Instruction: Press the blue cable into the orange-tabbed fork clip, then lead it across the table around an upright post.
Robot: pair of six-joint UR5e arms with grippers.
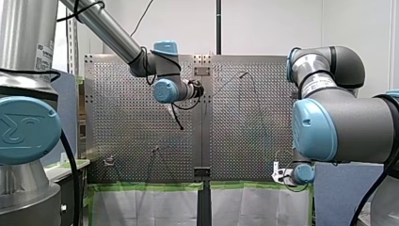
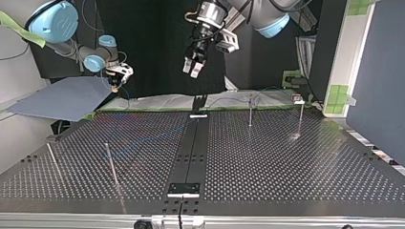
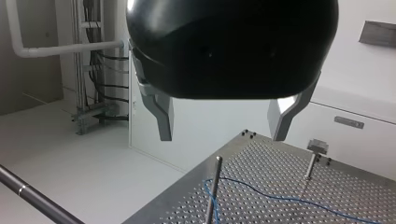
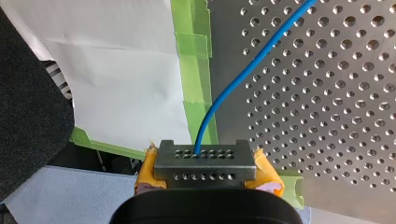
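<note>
The blue cable (image 4: 233, 86) runs from my right gripper (image 4: 205, 161) out over the perforated table (image 4: 327, 116). That gripper's yellow pads stand apart with a perforated metal block between them, at the table's taped edge. In the top view my right gripper (image 2: 117, 78) hangs off the table's far left corner. My left gripper (image 3: 222, 137) hovers high above the table, its metal fingers (image 3: 163, 116) wide apart and empty. Ahead of and below it the cable (image 3: 261, 193) bends past an upright post (image 3: 214, 186). A small clip (image 3: 317, 147) on a stem stands further off; no orange tab shows there.
Several thin upright posts (image 2: 111, 162) (image 2: 250, 112) stand on the table. A black rail (image 2: 191, 148) runs down its middle. Green tape (image 4: 191, 56) and white sheet line the edge near my right gripper. A blue-grey panel (image 2: 62, 98) lies beyond the top view's left corner.
</note>
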